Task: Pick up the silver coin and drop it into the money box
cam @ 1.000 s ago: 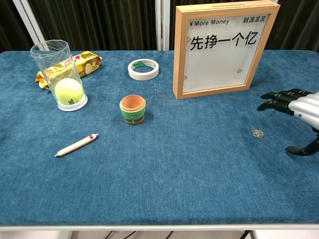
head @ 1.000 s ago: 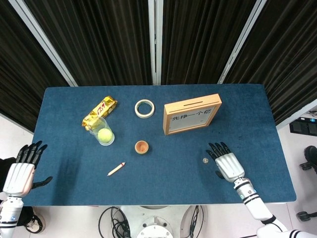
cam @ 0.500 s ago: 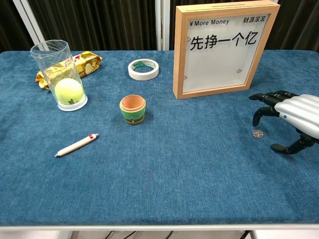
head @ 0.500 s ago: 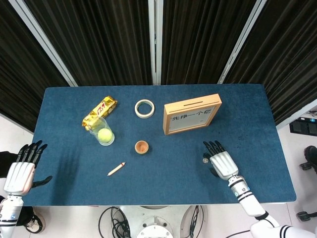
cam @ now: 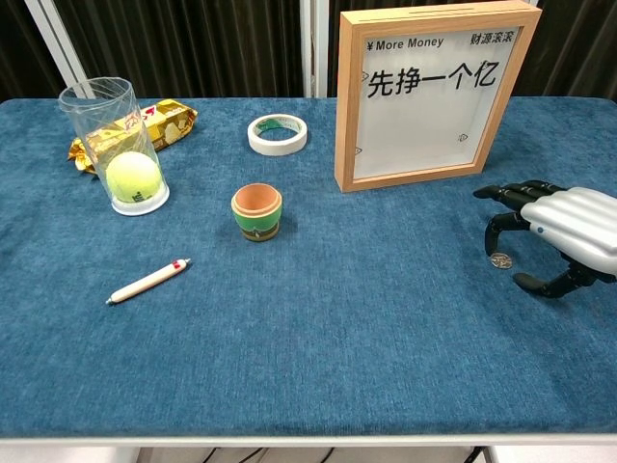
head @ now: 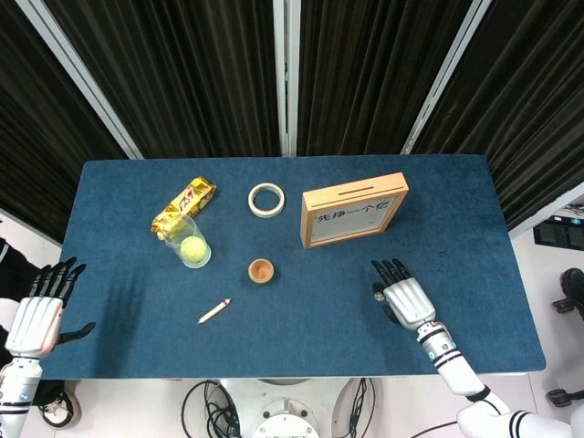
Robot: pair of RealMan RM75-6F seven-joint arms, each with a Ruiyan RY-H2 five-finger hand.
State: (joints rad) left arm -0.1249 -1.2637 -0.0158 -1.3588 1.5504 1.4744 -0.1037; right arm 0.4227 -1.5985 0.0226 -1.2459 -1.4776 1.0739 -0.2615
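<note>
Here the right hand (cam: 564, 231) hovers palm down over the blue tablecloth (cam: 366, 328), its fingers (cam: 501, 224) spread and arched, with nothing held between them. The silver coin (cam: 498, 260) lies flat on the cloth directly beneath those curved fingertips, between fingers and thumb; whether a fingertip touches it cannot be told. In the head view the coin (head: 378, 295) shows only as a small speck at the hand's (head: 401, 297) inner edge. The money box (cam: 432, 92), a wooden frame with a white printed face reading "More Money", stands upright beyond the right hand and slightly toward the robot's left, well apart from it. Further toward the left from this hand sit a small green-and-terracotta pot (cam: 256, 211), a roll of white tape (cam: 278, 134), a pencil-like stick (cam: 147, 281), a clear cup holding a tennis ball (cam: 132, 177), and a gold snack wrapper (cam: 159, 121). The left hand (head: 41, 315) hangs off the table's near left corner, fingers extended and empty.
</note>
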